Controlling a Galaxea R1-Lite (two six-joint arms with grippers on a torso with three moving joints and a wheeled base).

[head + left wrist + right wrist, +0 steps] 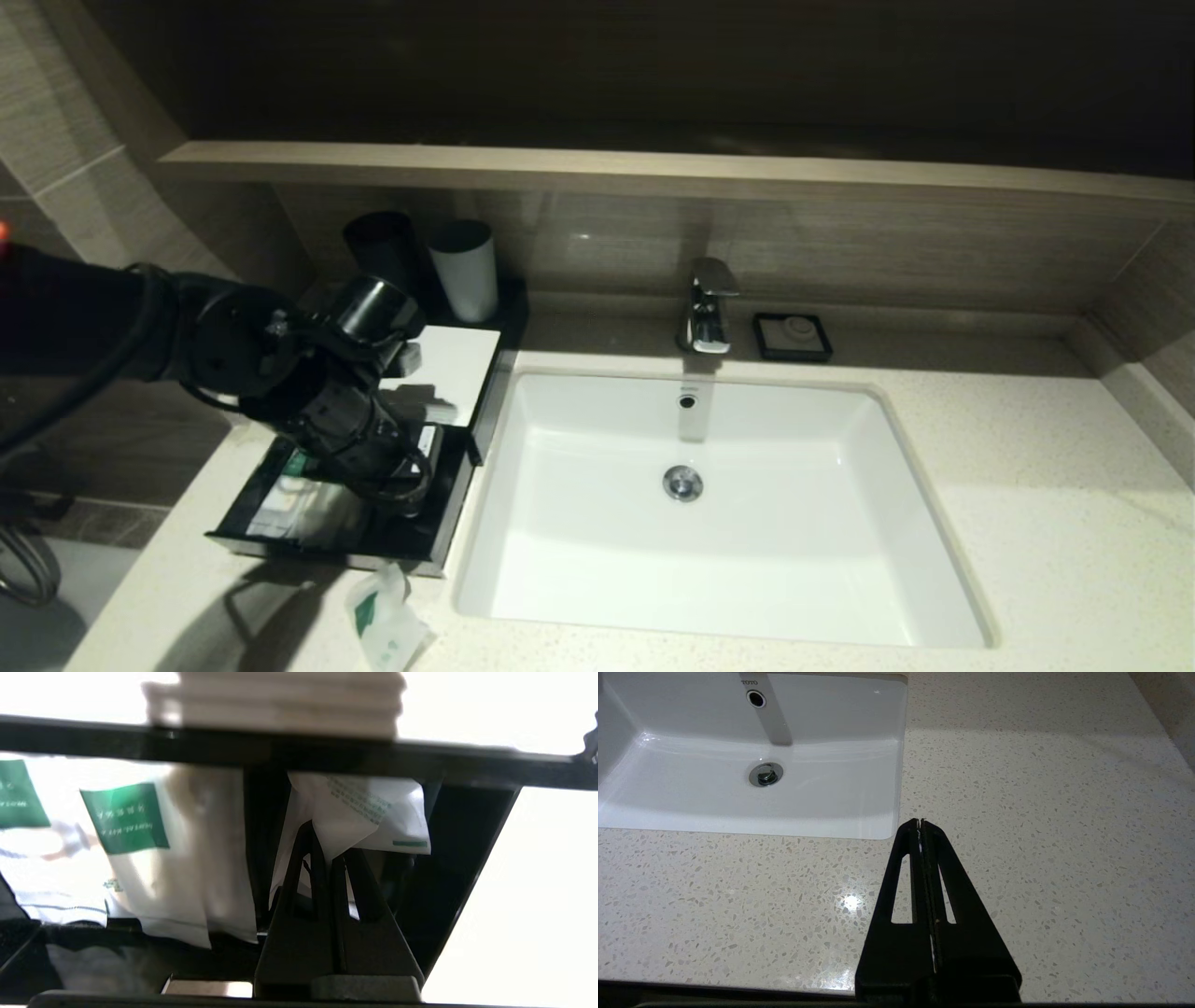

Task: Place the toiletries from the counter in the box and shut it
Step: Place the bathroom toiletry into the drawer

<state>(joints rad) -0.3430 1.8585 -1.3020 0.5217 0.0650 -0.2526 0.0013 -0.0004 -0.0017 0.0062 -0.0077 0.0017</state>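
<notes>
Head view: the left gripper (397, 467) is reaching down into the open black rectangular box (439, 537) sitting at lower left of the frame, on the speckled light stone counter (1027, 523) just beside the white rectangular sink (747, 523). White sachets with green labels (289, 499) are lying inside the box. One more white and green sachet (387, 625) is lying on the counter at the bottom edge, just in front of the box. A black cup (385, 247) and a white cup (464, 266) are standing behind the box at upper left. A chrome tap (708, 308) is standing at centre frame.

Left wrist view: the fingers (299, 882) are pressing together, pinching a crumpled white sachet with small print (369, 812) at centre frame, inside the box interior. Flat sachets with green labels are lying at left.

Right wrist view: the right gripper (920, 823) is hanging over bare counter at centre frame, near the sink corner, its fingers (903, 877) closed flat against each other with nothing between them.
</notes>
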